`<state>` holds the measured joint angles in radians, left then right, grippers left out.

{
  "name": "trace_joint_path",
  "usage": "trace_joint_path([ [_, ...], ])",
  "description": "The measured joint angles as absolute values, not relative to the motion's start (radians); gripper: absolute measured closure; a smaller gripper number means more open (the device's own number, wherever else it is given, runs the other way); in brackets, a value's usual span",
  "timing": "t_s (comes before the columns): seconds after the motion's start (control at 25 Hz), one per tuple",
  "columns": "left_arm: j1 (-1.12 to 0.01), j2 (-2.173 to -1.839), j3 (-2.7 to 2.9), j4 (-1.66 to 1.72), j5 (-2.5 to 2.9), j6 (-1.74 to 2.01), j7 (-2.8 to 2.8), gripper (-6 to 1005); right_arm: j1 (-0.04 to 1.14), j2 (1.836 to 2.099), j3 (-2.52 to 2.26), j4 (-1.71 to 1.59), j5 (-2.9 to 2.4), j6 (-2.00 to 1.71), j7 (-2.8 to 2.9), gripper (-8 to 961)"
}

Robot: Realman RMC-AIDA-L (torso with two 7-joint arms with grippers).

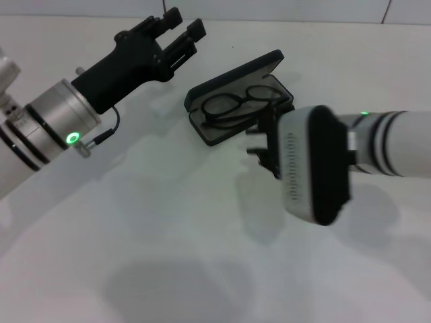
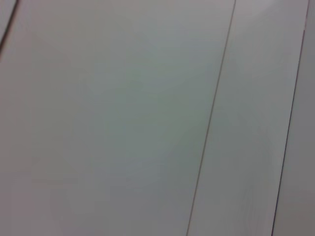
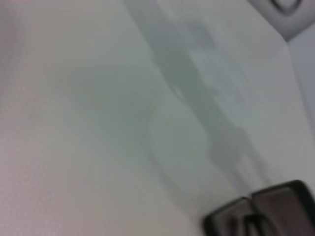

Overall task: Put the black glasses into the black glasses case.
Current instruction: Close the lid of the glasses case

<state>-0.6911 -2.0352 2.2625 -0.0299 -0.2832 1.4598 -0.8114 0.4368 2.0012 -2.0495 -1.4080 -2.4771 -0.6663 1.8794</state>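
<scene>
The black glasses case (image 1: 256, 68) lies open on the white table in the head view, lid tilted back. The black glasses (image 1: 237, 103) rest inside its tray, lenses side by side. My right gripper (image 1: 264, 142) hovers right at the case's near right edge, mostly hidden behind its white wrist housing. A dark corner of the case (image 3: 263, 212) shows in the right wrist view. My left gripper (image 1: 183, 25) is raised to the left of the case, apart from it, open and holding nothing.
The white table (image 1: 155, 235) stretches bare toward me, with arm shadows on it. The left wrist view shows only a pale panelled surface (image 2: 123, 118) with thin seams.
</scene>
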Motion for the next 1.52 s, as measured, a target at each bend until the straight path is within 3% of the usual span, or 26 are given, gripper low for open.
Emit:
trace_joint_path([
  [0.12,-0.711,-2.034,2.263,-0.030,-0.283,1.448,-0.812,437,0.388,2.018,-1.879,-1.452,-2.251,-0.882,1.681,685],
  [0.32,-0.727,-2.027,2.263,-0.027,-0.282,1.425,-0.813,437,0.373,2.015,-1.595,-1.417,-2.005,-1.146,1.588,675],
  [0.52,-0.772,-2.020,2.297,-0.023,-0.279,1.277,-0.861,437,0.370,2.015,-1.287,-1.202,-1.776,-1.358,1.449,666],
  [0.72,-0.888,-2.017,2.458,-0.028,-0.278,1.038,-1.016,439,0.390,2.008,-0.961,-0.930,-1.672,-1.554,1.295,656],
  [0.92,-0.989,-2.037,2.564,-0.030,-0.278,0.866,-1.072,443,0.399,1.995,-0.793,-0.761,-1.671,-1.586,1.227,646],
  [1.16,-1.071,-2.081,2.649,-0.028,-0.272,0.660,-1.074,445,0.382,2.010,-0.783,-0.728,-1.671,-1.542,1.193,634],
  [1.52,-1.043,-2.090,2.683,0.025,-0.274,0.652,-1.064,447,0.378,2.008,-0.777,-0.713,-1.668,-1.534,1.183,619],
])
